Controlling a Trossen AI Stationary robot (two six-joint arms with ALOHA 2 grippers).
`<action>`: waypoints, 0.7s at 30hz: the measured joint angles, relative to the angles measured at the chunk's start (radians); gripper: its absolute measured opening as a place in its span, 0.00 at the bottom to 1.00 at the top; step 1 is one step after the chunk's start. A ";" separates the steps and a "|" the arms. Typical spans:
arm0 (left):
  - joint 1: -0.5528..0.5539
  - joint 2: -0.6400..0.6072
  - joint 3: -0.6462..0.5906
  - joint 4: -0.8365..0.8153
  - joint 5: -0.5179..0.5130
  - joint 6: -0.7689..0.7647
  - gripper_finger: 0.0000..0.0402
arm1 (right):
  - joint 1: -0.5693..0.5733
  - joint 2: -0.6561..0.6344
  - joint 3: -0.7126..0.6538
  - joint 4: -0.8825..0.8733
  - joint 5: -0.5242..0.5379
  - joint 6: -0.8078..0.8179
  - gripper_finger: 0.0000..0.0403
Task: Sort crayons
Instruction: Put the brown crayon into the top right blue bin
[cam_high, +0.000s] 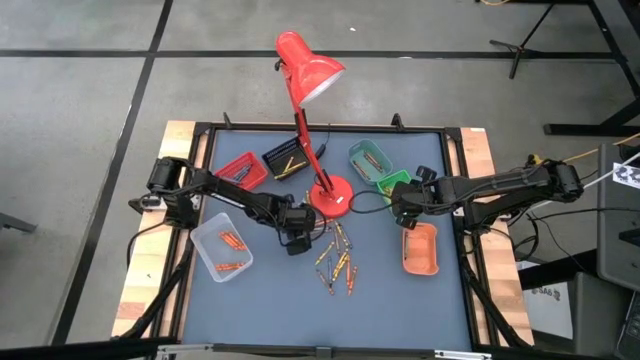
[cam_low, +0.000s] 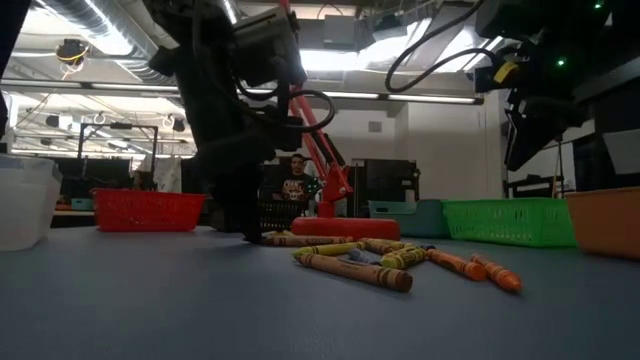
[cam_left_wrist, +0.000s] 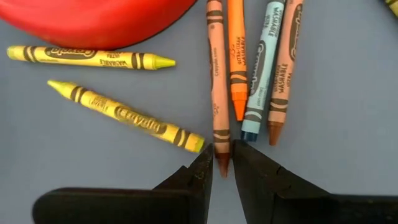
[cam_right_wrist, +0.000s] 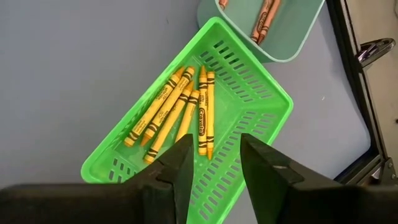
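Blue mat (cam_high: 270, 295), near half bare (crayons (cam_high: 337, 258) central), left tool (cam_left_wrist: 222, 163) open around a tan crayon's tip

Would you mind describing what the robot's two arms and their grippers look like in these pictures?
Both arms are dark, nearly black, built of jointed segments with black cables looping along them. The left gripper has two matte black fingers tapering to wedge-shaped tips. The right gripper has the same black, blocky fingers with angled inner faces. In the low view, small green indicator lights and a yellow tag show on the right arm's hardware.

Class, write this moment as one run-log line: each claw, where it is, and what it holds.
left claw: on table, part open around tan crayon tip, empty | right claw: open, empty, above green tray holding yellow crayons
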 joint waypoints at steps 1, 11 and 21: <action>0.000 0.000 0.000 0.001 0.004 0.006 0.14 | 0.000 0.000 0.000 0.001 0.001 0.000 0.32; -0.001 0.000 0.000 0.000 0.009 0.022 0.05 | 0.000 0.000 0.000 0.006 0.000 0.000 0.32; -0.001 -0.002 0.000 0.001 0.005 0.015 0.01 | 0.000 0.000 0.000 0.123 -0.007 0.000 0.32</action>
